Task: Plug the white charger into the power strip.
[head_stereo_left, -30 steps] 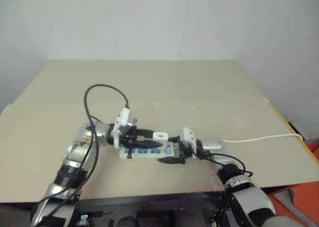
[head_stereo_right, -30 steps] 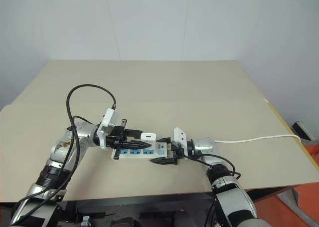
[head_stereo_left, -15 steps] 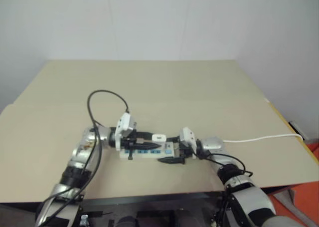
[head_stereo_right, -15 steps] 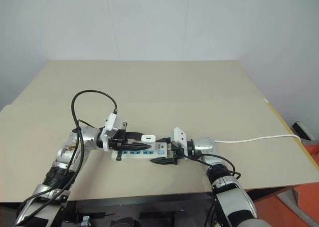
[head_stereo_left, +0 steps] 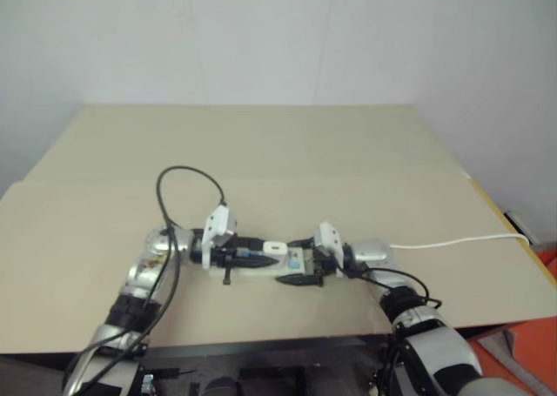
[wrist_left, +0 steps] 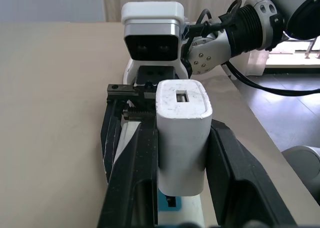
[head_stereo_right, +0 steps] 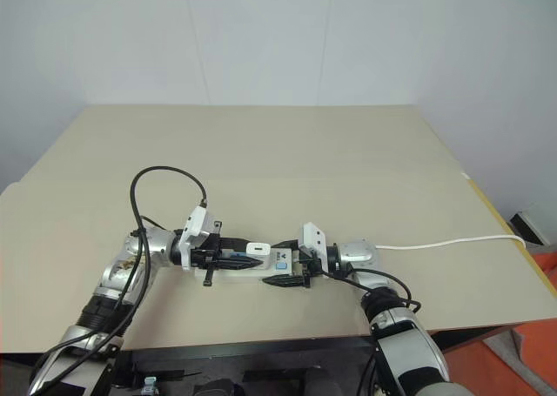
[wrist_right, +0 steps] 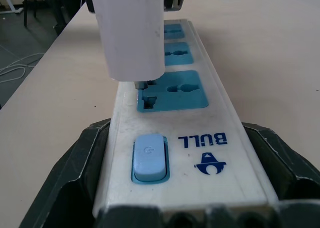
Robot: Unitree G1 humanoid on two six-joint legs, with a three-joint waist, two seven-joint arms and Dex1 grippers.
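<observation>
Between the two hands the way is blocked: the left hand (head_stereo_right: 228, 258) with the charger (wrist_left: 183, 136) meets the right hand (head_stereo_right: 290, 269) over the strip (wrist_right: 175, 138). Beyond both hands the table (head_stereo_right: 287, 152) lies free; a cord (head_stereo_right: 452, 242) runs behind the right hand.

White plastic, blue sockets, black fingers on a tan table

The charger (wrist_left: 183, 138) was plain white, and the power strip (wrist_right: 182, 133) was white too, with light blue socket faces, a light blue switch (wrist_right: 148, 157) and dark blue lettering. Its cord (head_stereo_left: 452, 242) was white. The left gripper (wrist_left: 180, 188) and right gripper (wrist_right: 185, 188) had black fingers. The table (head_stereo_left: 305, 144) was tan, the wall (head_stereo_left: 261, 30) pale grey.
</observation>
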